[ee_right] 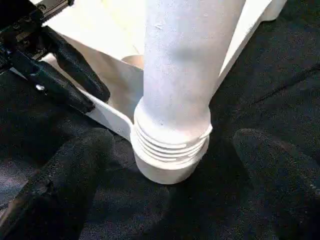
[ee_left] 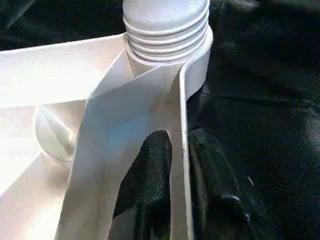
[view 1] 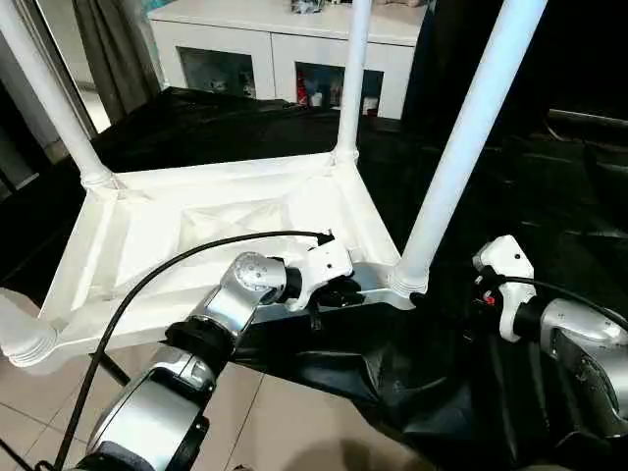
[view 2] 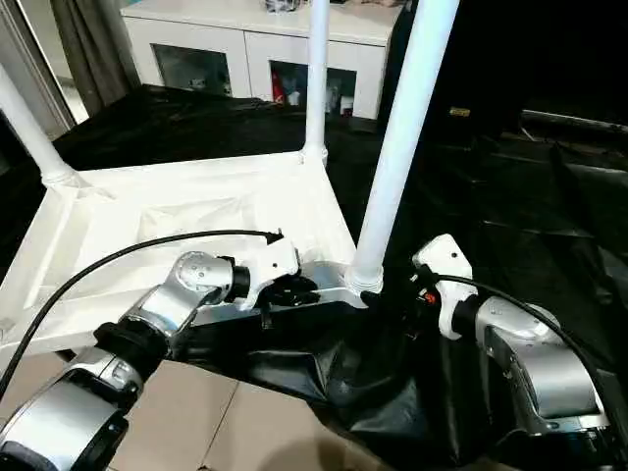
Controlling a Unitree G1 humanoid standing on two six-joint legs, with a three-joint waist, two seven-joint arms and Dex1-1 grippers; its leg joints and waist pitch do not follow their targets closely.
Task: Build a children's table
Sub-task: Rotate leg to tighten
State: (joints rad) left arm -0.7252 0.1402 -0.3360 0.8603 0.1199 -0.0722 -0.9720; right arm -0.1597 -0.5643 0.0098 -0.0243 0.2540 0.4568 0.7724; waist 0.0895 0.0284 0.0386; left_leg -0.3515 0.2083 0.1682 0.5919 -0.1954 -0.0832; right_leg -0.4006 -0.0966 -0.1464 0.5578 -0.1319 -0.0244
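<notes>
The children's table lies upside down on black cloth, its white tabletop (view 1: pixel 196 226) ribbed side up. Four white legs rise from its corner sockets: near right (view 1: pixel 461 147), far right (view 1: pixel 353 78), far left (view 1: pixel 49 98) and near left (view 1: pixel 20 334). My left gripper (view 1: pixel 339 292) is shut on the tabletop's near rim (ee_left: pixel 181 100), beside the near right socket. One black finger (ee_left: pixel 150 170) is inside the rim, the other (ee_left: pixel 210 175) outside. My right gripper (ee_right: pixel 172 165) is open, with a finger (ee_right: pixel 65 180) on each side of the near right leg's ribbed base (ee_right: pixel 170 145), not touching it.
A white cabinet (view 1: pixel 285 49) stands at the back, with a curtain (view 1: pixel 118 49) to its left. The black cloth (view 1: pixel 549 196) covers the work surface and hangs over the near edge above a tiled floor (view 1: pixel 255 412). My left arm's cable (view 1: pixel 177 260) loops over the tabletop.
</notes>
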